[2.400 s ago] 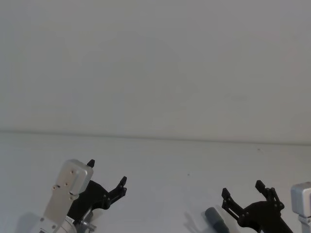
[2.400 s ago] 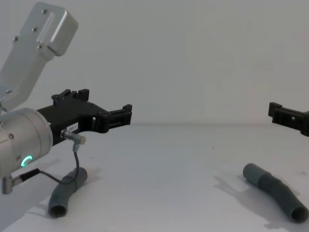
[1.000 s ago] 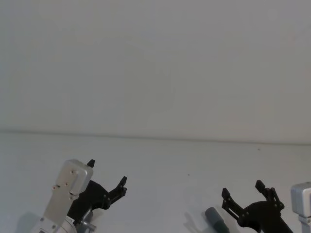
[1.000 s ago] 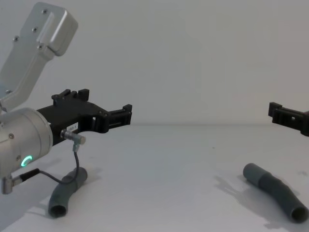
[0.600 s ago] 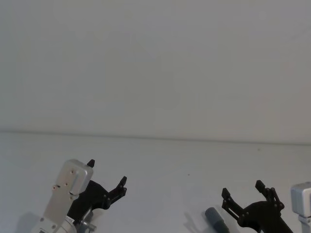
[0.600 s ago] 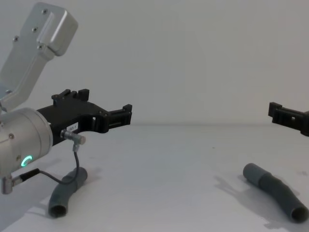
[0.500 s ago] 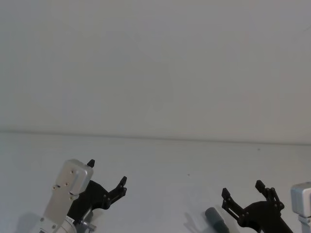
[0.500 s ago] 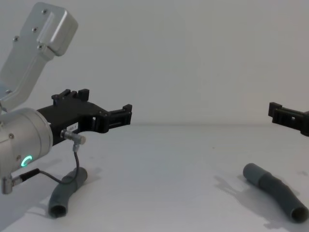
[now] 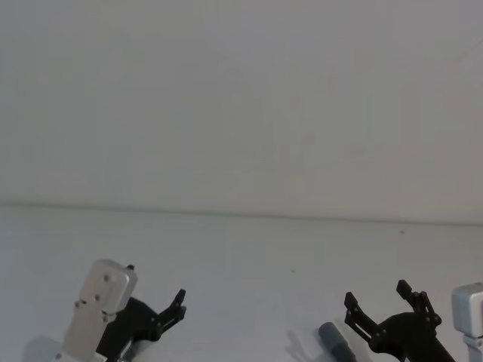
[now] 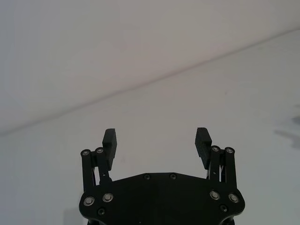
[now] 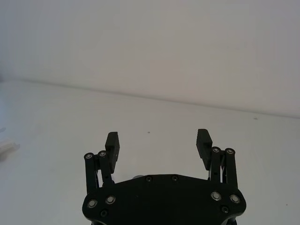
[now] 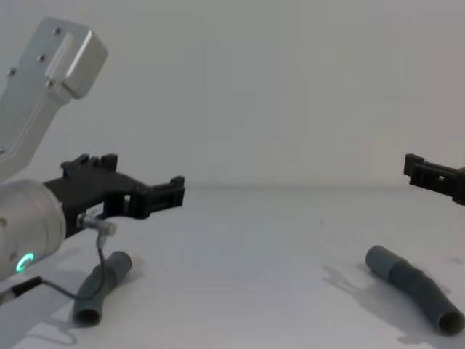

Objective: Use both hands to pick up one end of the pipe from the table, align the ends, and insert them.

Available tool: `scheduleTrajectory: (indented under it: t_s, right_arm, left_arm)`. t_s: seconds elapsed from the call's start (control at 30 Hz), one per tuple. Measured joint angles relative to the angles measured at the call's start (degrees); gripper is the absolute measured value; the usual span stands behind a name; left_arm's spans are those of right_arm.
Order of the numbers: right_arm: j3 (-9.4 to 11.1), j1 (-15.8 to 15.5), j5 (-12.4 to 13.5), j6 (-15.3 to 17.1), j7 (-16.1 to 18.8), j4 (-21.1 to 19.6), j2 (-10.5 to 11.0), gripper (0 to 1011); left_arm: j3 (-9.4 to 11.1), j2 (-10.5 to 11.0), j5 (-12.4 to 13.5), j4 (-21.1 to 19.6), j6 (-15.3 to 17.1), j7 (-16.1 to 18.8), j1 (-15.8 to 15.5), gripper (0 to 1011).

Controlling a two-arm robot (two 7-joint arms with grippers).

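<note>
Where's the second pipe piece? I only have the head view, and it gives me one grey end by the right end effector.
Observer: The second pipe piece lies on the table on the robot's left, below the left end effector in the chest view, untouched.
Operator: Which way does its open end face?
Observer: Toward the robot. The chest view looks straight into its mouth.
Operator: Is that end effector ready to grasp?
Observer: Its wrist view has the fingers wide apart with nothing between them.
</note>
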Motion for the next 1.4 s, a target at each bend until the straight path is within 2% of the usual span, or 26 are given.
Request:
scheduleTrajectory:
  t_s: [0.13,0.43,0.47,0.57,0.77,0.97,1.2,1.4]
  right_arm:
    - [0.0,0.0,0.0,0.0,0.0,0.0,0.0,1001]
    - [0.0,0.0,0.0,0.0,0.0,0.0,0.0,1001]
    - [0.0,0.0,0.0,0.0,0.0,0.0,0.0,1001]
    - [0.0,0.0,0.0,0.0,0.0,0.0,0.0,1001]
    - [0.0,0.0,0.0,0.0,0.0,0.0,0.0,1001]
    - [0.0,0.0,0.0,0.0,0.0,0.0,0.0,1001]
    - [0.0,0.0,0.0,-0.01,0.0,0.0,0.0,1001]
    - [0.0,0.0,0.0,0.0,0.0,0.0,0.0,1001]
  left_arm:
    - [-0.45,-0.07,-0.06,-1.18,2.08,1.13,1.37,1001]
    - [-2.3,-0.64,-0.98,-5.06,10.61,4.85,5.55,1002]
    - [-2.3,-0.64,-0.98,-5.06,10.61,4.85,5.55,1001]
    - [-3.07,-1.03,-1.5,-6.21,14.1,6.04,6.75,1001]
    - [-4.45,-1.79,-2.62,-7.48,20.21,7.62,7.95,1001]
    - [-5.6,-2.39,-3.56,-8.06,24.48,8.37,8.55,1001]
    - [-6.25,-2.42,-3.94,-8.38,27.0,8.31,8.43,1001]
    - [-6.29,-1.83,-3.67,-8.33,27.68,7.46,7.46,1001]
